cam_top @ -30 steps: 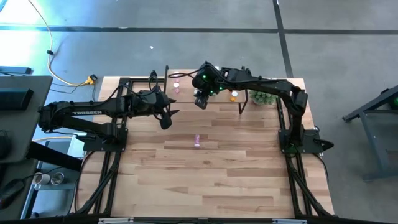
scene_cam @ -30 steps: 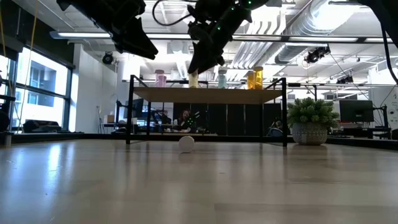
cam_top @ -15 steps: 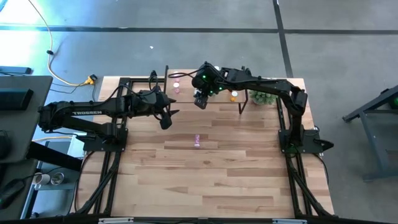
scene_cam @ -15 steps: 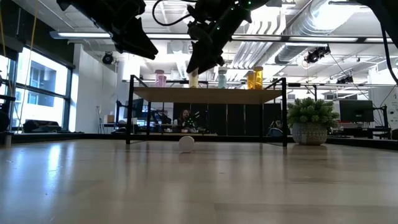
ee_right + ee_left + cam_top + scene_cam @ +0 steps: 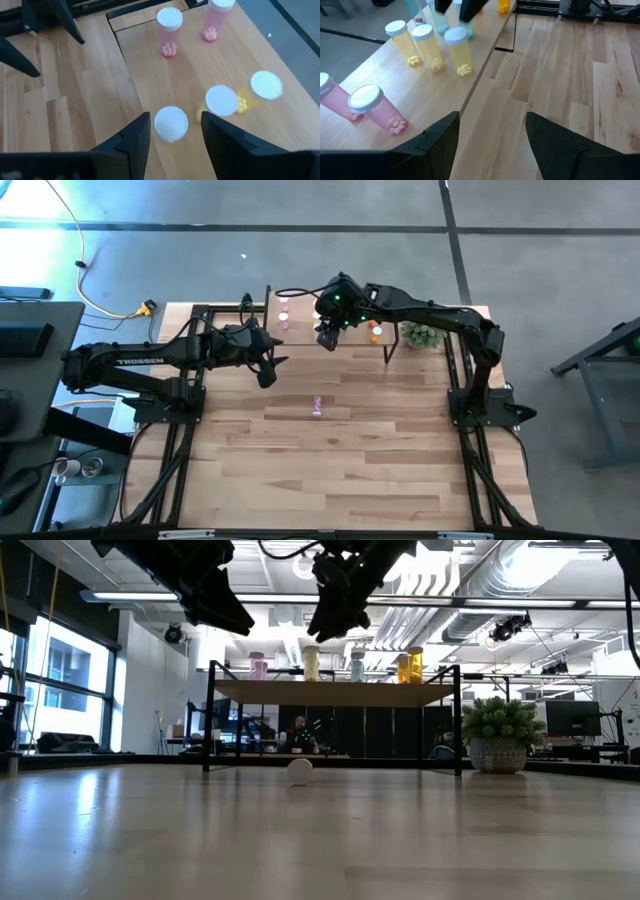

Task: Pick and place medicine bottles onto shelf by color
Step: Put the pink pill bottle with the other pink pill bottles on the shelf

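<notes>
On the shelf (image 5: 335, 692) bottles stand upright; right gripper (image 5: 172, 131), fingers apart, hovers above it; left gripper (image 5: 490, 135), parted, waits beside.

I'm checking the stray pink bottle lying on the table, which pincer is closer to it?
Left. The left pincer hovers just up-left of the pink bottle; the right pincer is farther, over the shelf.

Medicine bottles on the shelf and one on the table

The shelf (image 5: 335, 692), light wood on black legs, stands at 12 o'clock of the table; on it upright white-capped bottles: two pink (image 5: 169, 31), three yellow (image 5: 458, 50), also green and orange ones; one pink bottle (image 5: 317, 406) lies at the table's centre.
</notes>
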Tool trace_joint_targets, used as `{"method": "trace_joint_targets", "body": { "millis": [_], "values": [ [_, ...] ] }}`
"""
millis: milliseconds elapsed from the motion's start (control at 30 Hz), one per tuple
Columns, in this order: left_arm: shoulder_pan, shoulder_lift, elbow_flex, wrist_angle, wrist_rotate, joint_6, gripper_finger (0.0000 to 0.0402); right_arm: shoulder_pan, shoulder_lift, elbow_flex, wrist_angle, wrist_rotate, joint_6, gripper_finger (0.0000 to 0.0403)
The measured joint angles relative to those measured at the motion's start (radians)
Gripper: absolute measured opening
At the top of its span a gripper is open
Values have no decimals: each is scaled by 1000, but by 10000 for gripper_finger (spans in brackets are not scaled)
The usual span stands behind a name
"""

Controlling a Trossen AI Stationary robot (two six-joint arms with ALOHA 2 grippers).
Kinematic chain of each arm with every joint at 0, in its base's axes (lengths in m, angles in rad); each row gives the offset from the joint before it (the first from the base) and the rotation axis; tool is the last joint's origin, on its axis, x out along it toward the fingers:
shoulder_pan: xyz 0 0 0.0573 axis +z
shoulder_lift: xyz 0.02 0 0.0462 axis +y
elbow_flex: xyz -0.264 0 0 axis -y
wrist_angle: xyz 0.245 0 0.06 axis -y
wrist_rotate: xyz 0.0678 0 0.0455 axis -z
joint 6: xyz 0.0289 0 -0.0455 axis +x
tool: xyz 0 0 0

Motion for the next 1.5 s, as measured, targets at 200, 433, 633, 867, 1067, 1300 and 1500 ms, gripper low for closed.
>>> {"method": "trace_joint_targets", "body": {
  "millis": [200, 433, 633, 867, 1067, 1300, 1500],
  "values": [
    [-1, 0, 0, -4, 11, 0, 216, 7, -60, 0, -62, -3, 43, 167],
    [-2, 0, 0, -33, 11, -11, 216, 62, -96, 0, -221, -5, 25, 167],
    [-2, 0, 0, -64, 11, -50, 216, 129, -91, -45, -290, -5, 74, 167],
    [-2, -6, 0, -161, 19, -57, 216, 205, -90, -145, -260, -6, 266, 167],
    [-2, -33, 0, -233, 18, -71, 216, 263, -90, -228, -165, -6, 376, 167],
    [-2, -71, 0, -265, 53, -117, 216, 278, -89, -314, -43, -6, 16, 167],
    [-2, -79, 0, -263, 111, -194, 216, 277, -86, -332, 26, -5, -455, 167]
  ]
}}
